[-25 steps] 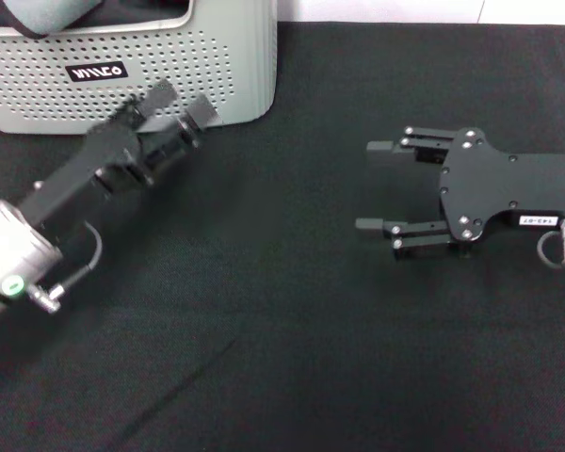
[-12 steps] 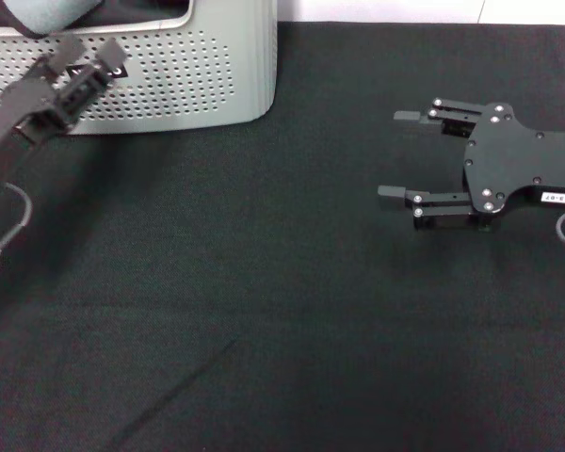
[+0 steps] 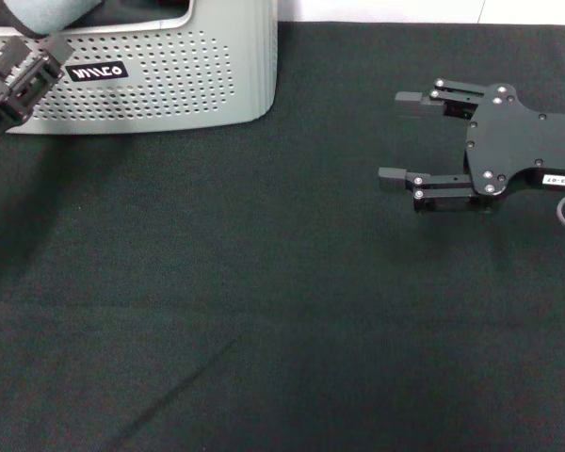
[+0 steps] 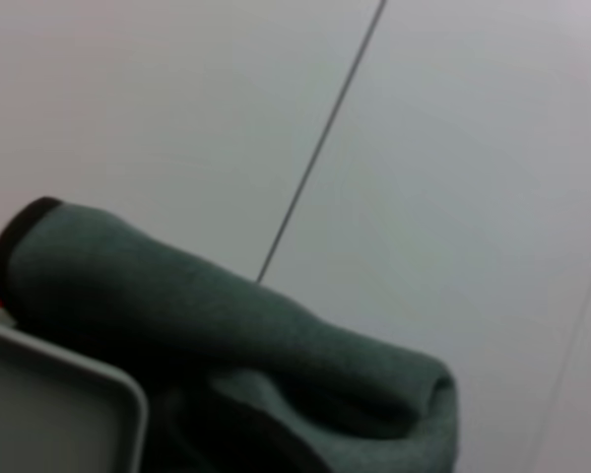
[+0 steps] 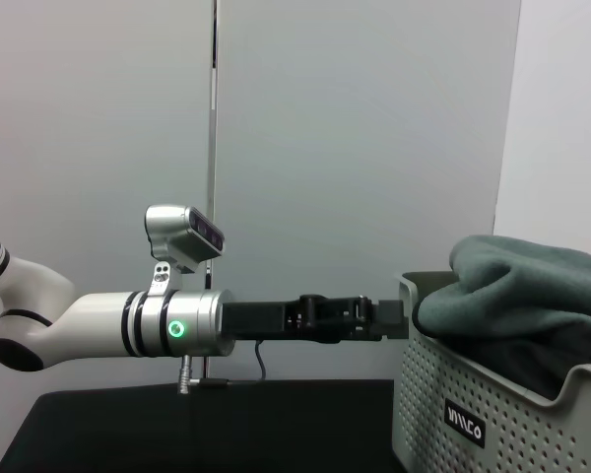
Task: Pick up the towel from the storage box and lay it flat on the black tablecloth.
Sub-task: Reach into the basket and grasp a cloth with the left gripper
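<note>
Towel: I see the towel (image 5: 517, 296) bunched grey-blue side out, heaped in the storage box (image 3: 169, 85) and rising over its rim.
Storage box: it stands at the far left of the black tablecloth (image 3: 282, 311) that covers the desk.
Left gripper: my left gripper (image 3: 14, 75) is at the box's near left corner, level with the rim; it is released.
Right gripper: my right gripper (image 3: 395, 137) hangs released over bare cloth, well apart from the box, grasping nothing.

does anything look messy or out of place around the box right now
Only the towel: it is bunched up and bulges over the rim of the storage box, not lying flat. The black tablecloth shows a faint diagonal crease near the front.
</note>
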